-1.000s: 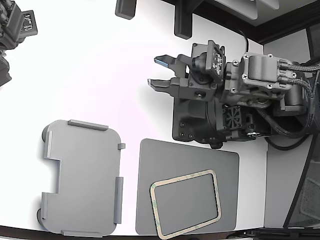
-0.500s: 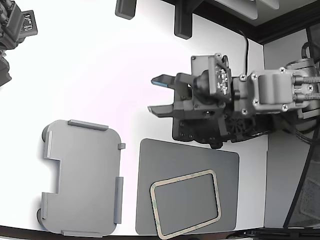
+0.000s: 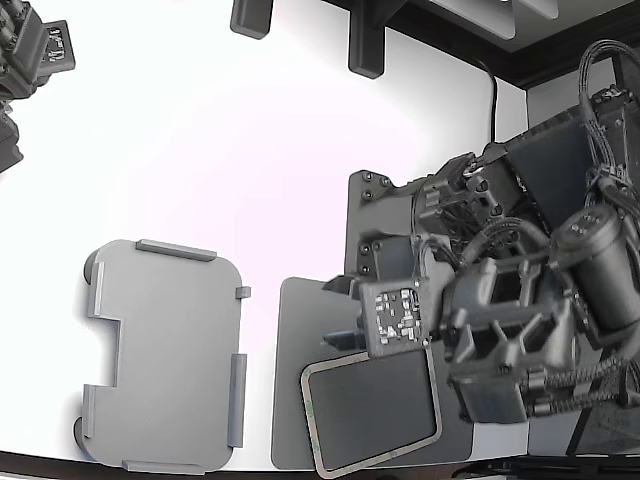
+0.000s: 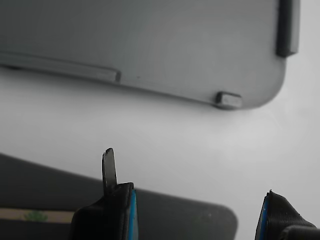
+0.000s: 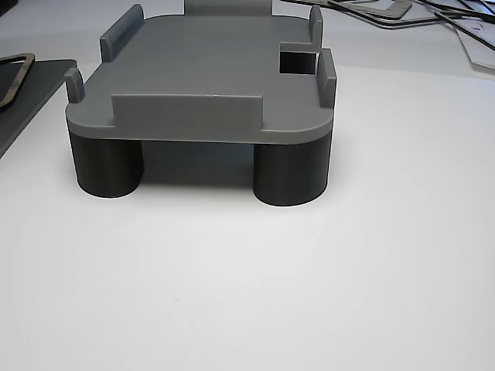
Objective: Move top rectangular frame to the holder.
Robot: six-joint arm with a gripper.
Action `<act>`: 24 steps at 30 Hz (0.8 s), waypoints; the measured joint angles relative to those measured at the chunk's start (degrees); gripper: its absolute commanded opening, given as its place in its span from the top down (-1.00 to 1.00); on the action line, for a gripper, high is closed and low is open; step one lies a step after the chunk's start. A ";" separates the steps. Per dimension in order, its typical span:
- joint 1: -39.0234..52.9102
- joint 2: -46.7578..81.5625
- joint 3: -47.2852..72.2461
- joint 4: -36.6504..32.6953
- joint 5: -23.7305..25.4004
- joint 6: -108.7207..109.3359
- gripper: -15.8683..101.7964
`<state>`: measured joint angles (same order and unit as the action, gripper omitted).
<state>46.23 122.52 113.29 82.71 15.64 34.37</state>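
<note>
The top rectangular frame [image 3: 309,418], a thin cream outline with green spots, lies flat on the dark grey mat [image 3: 288,400] at the lower middle of the exterior view. The light grey holder [image 3: 165,350] stands empty to the exterior view's left of the mat. My gripper [image 3: 340,313] hangs open and empty over the mat's edge, just above the frame's upper left corner. In the wrist view the gripper [image 4: 192,200] shows both fingertips [image 4: 108,167] apart, with the holder [image 4: 150,45] beyond them and a strip of the frame [image 4: 35,216] at the edge.
In the other view the holder [image 5: 209,77] stands on dark round legs, with the mat [image 5: 27,104] and a corner of the frame [image 5: 17,73] beside it. A black arm base [image 3: 385,215] sits behind the mat. Another dark device [image 3: 30,60] is at the exterior view's top left.
The arm has swung down from above its base to over the mat. The open gripper now sits by the frame's upper left corner. Frame and holder have not moved.
</note>
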 measured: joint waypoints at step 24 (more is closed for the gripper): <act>16.70 -10.20 10.20 -5.36 -10.37 18.90 -0.97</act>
<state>62.93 112.32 123.49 77.34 5.27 53.26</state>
